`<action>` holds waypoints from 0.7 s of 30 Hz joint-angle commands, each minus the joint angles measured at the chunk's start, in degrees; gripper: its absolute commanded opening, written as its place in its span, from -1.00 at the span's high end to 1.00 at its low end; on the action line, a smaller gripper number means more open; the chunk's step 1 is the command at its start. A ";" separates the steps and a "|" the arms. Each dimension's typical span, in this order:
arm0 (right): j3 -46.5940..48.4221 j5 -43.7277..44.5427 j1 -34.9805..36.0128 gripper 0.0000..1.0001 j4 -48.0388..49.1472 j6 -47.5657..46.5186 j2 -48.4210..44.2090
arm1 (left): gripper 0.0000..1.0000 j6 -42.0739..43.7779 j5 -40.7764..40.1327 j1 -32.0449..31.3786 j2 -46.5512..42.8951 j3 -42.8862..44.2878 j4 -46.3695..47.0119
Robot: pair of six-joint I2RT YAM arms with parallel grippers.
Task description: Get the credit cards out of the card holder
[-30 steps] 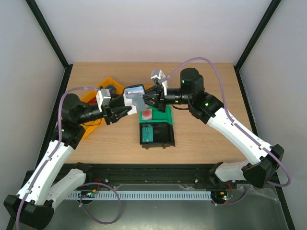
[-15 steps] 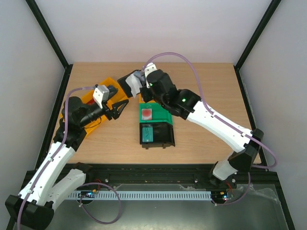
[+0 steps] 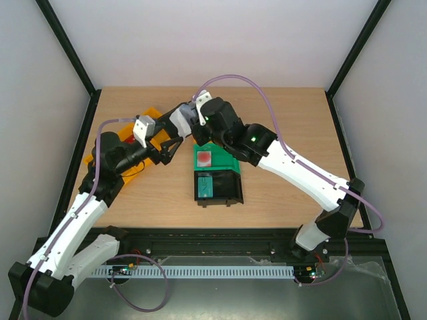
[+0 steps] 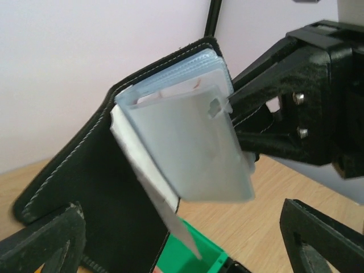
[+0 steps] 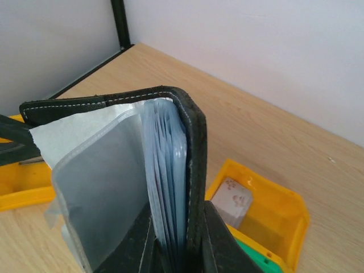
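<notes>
wooden bench (image 3: 287, 113) below: right fingers (image 5: 223, 247) clamp the raised card holder (image 5: 190, 142), left fingers (image 4: 48, 239) gape; only the right wrist view shows a pale card (image 5: 230, 199) in a yellow bin (image 5: 284, 219).

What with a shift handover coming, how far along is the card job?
Done: the card holder is lifted and fanned open. In hand: the right gripper is shut on it, while the left gripper stands open right beside it, holding nothing. Left: emptying the plastic sleeves; what they hold cannot be told from these views.
</notes>
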 commanded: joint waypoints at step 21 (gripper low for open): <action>-2.99 -17.15 -0.06 0.97 10.43 -0.27 -4.98 | -0.84 7.36 -23.32 1.80 -0.94 -1.46 -4.46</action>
